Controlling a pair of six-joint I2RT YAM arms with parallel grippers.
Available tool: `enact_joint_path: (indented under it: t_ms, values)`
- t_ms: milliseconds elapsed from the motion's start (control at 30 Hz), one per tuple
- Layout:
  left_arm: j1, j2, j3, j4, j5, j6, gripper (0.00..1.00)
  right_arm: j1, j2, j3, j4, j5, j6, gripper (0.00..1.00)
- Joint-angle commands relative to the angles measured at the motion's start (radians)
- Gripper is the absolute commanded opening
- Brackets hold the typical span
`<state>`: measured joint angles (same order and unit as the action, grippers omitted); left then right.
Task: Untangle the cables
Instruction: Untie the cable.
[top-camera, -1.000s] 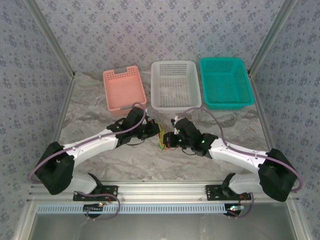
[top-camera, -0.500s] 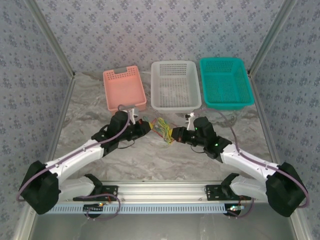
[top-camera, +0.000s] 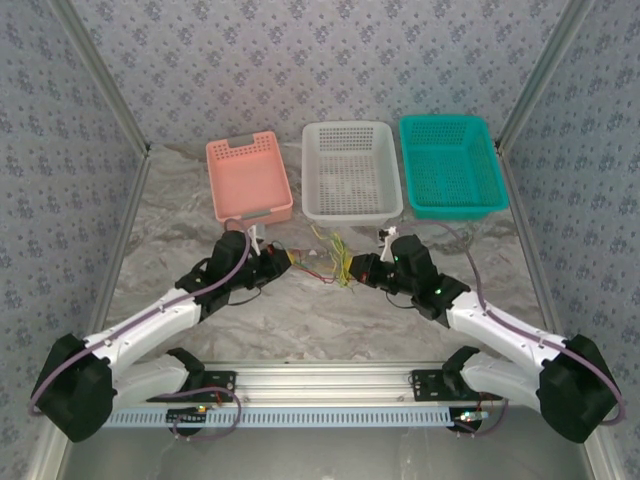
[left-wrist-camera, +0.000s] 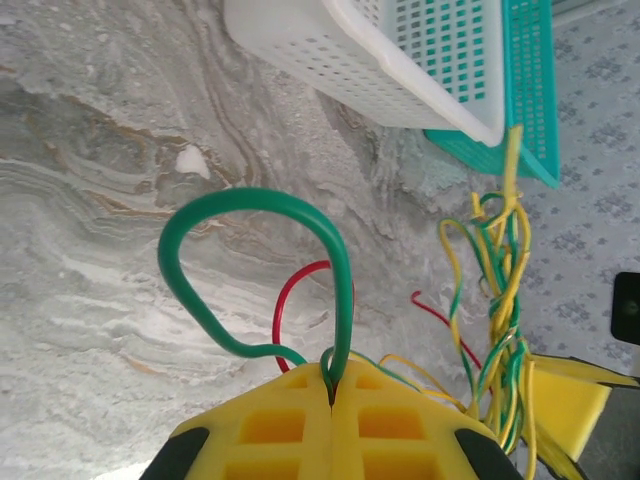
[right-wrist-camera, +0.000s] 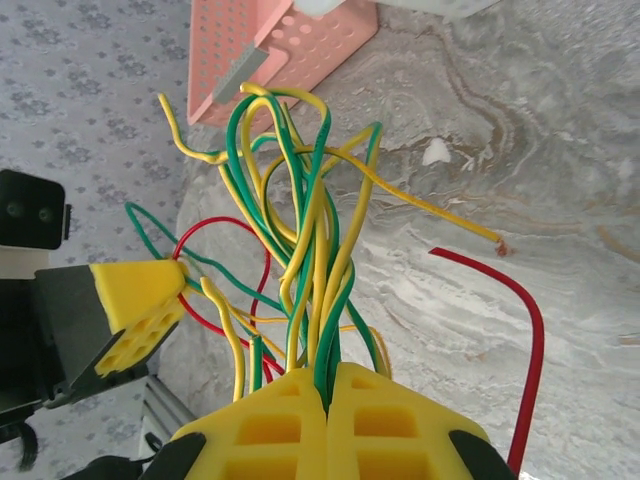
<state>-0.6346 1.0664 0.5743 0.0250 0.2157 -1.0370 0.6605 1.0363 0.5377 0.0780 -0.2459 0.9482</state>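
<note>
The cables (top-camera: 330, 258), thin yellow, green and red strands, hang in a loose tangle just above the table between my two grippers. My left gripper (top-camera: 283, 262) is shut on a thick green cable (left-wrist-camera: 260, 193) that loops out from its yellow fingertips (left-wrist-camera: 300, 420); a red cable (left-wrist-camera: 300, 272) curves behind it. My right gripper (top-camera: 358, 270) is shut on a bundle of yellow and green cables (right-wrist-camera: 320, 230) fanning upward from its fingertips (right-wrist-camera: 270, 430). A loose red cable (right-wrist-camera: 530, 320) trails to the right over the table.
Three baskets stand in a row at the back: pink (top-camera: 240, 147), white (top-camera: 350, 128) and teal (top-camera: 445, 120). The marbled tabletop (top-camera: 300, 320) lies under the cables. Patterned walls close in both sides.
Both grippers have drawn apart and moved slightly up, still shut. The tight knot between them has spread into looser strands.
</note>
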Motion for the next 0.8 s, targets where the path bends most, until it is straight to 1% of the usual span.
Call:
enact_joint_path:
  t_ms: [0, 67, 167, 233, 333, 400, 467, 567, 600, 633, 700, 733, 767]
  values:
    - [0.019, -0.057, 0.058, -0.140, -0.109, 0.022, 0.00, -0.027, -0.055, 0.027, -0.152, 0.110, -0.057, 0.00]
    - [0.027, -0.097, 0.066, -0.221, -0.158, 0.028, 0.00, -0.070, -0.098, 0.019, -0.208, 0.117, -0.073, 0.00]
    - [0.033, -0.137, 0.052, -0.255, -0.195, 0.017, 0.00, -0.110, -0.132, 0.012, -0.265, 0.118, -0.081, 0.00]
    - [0.032, -0.127, 0.042, -0.225, -0.177, 0.011, 0.00, -0.107, -0.134, 0.009, -0.271, 0.124, -0.079, 0.00]
    - [0.027, -0.070, 0.044, -0.165, -0.132, 0.000, 0.00, -0.074, -0.101, 0.022, -0.260, 0.140, -0.078, 0.00]
    - [0.020, -0.047, 0.055, -0.164, -0.139, 0.000, 0.00, -0.058, -0.083, 0.032, -0.270, 0.157, -0.078, 0.00]
    - [0.017, -0.045, 0.067, -0.199, -0.166, 0.006, 0.00, -0.061, -0.093, 0.033, -0.300, 0.182, -0.071, 0.00]
    - [0.016, -0.049, 0.094, -0.322, -0.233, 0.011, 0.00, -0.093, -0.152, 0.007, -0.305, 0.186, -0.059, 0.00]
    - [0.016, -0.040, 0.090, -0.312, -0.220, 0.014, 0.00, -0.096, -0.161, -0.002, -0.276, 0.161, -0.064, 0.00]
    - [0.014, -0.025, 0.081, -0.274, -0.181, 0.017, 0.00, -0.089, -0.158, -0.003, -0.237, 0.124, -0.078, 0.00]
    - [-0.001, 0.017, 0.083, -0.207, -0.100, 0.010, 0.06, -0.062, -0.113, 0.021, -0.189, 0.061, -0.119, 0.00]
    - [-0.020, 0.032, 0.098, -0.184, -0.083, 0.012, 0.10, -0.037, -0.079, 0.046, -0.196, 0.062, -0.150, 0.00]
    - [-0.049, 0.038, 0.122, -0.182, -0.089, 0.020, 0.14, -0.006, -0.049, 0.074, -0.209, 0.082, -0.179, 0.00]
